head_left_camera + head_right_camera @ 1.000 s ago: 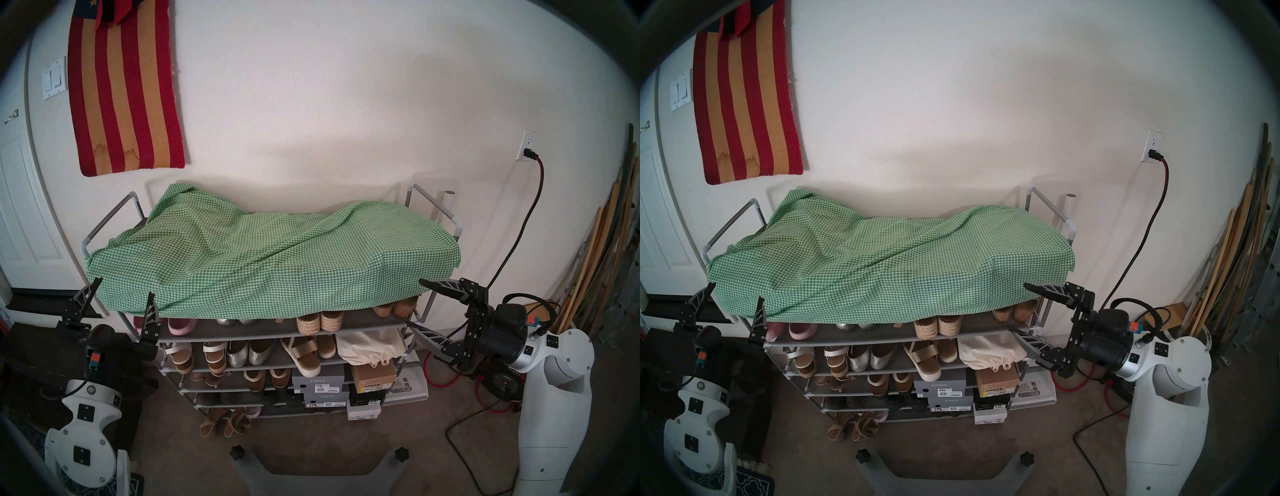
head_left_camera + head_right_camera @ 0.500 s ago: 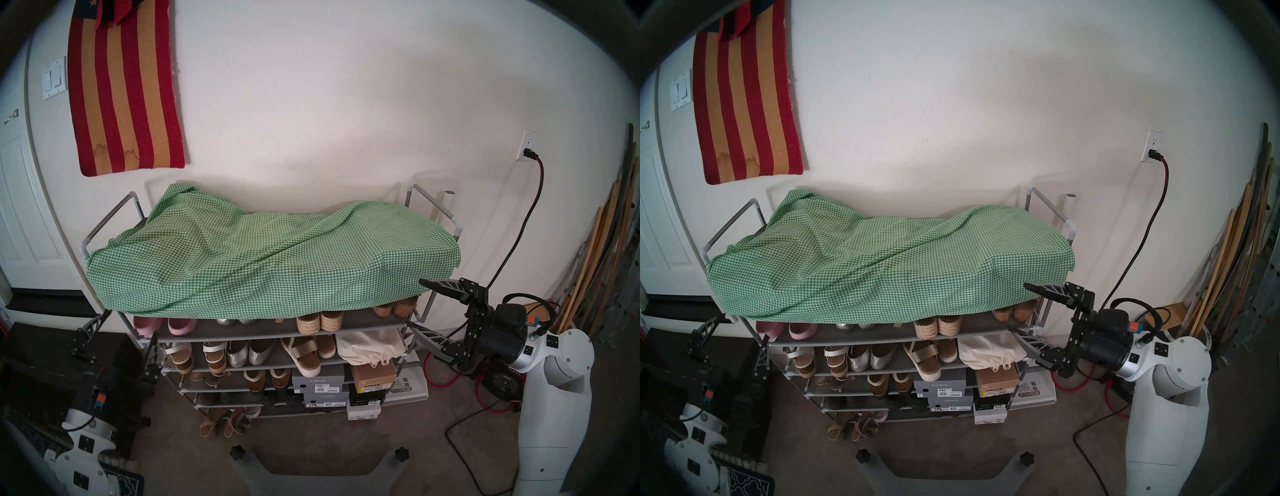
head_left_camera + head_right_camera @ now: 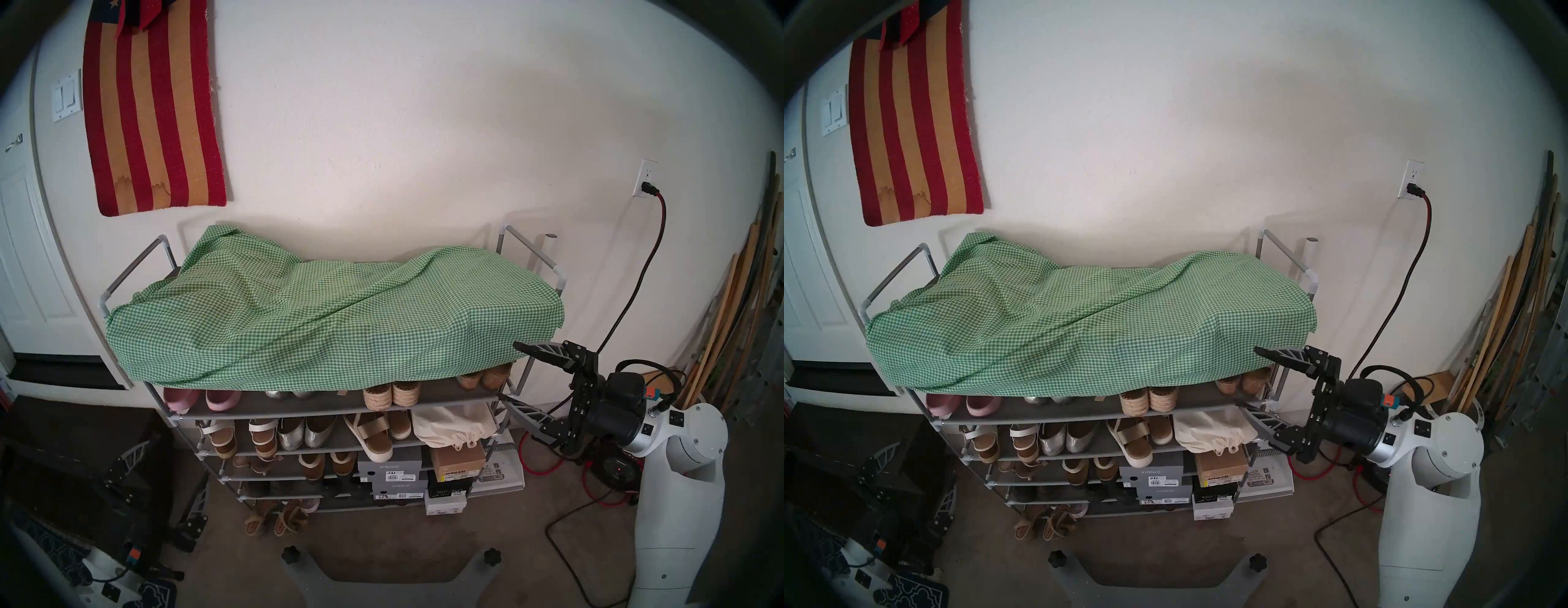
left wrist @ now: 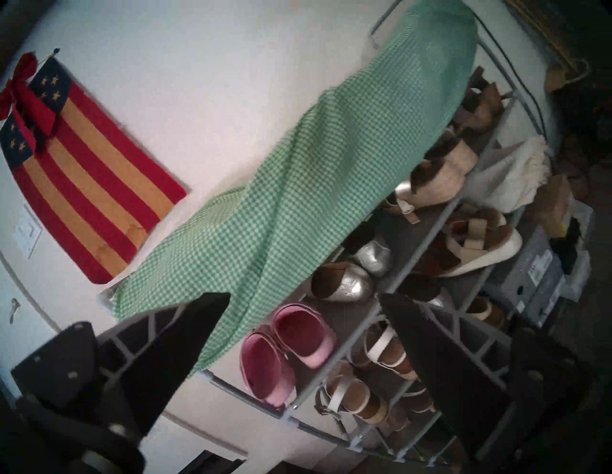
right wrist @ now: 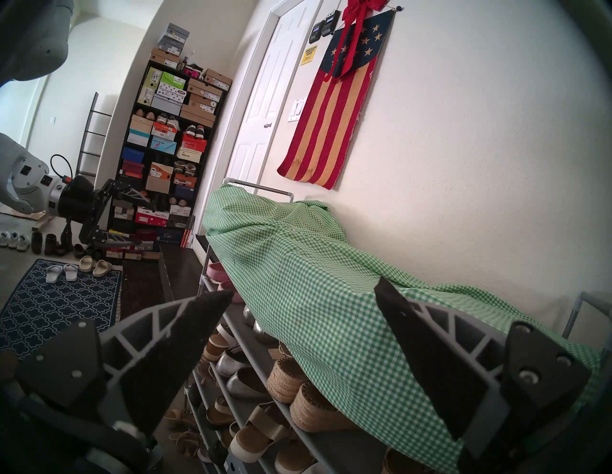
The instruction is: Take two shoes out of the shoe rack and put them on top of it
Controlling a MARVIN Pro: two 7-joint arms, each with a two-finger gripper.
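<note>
Legible text: "VIONIC" in white capitals on the upper grey shoe box (image 3: 390, 466), third shelf of the shoe rack (image 3: 339, 412); same word, fainter, on the grey box beneath it (image 3: 399, 485). Both also readable in the head right view. Barcode labels on these boxes: print too small. Yellow sign (image 5: 309, 54) beside the door: lettering present, not legible.

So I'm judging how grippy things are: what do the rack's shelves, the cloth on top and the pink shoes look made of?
The shoe rack shelves look like matte grey fabric stretched between metal-looking tubes. The green-white gingham cloth seems a thin woven cotton type, since it folds and drapes softly. The pink slip-ons look like moulded foam or rubber, smooth and seamless, though that is uncertain.
</note>
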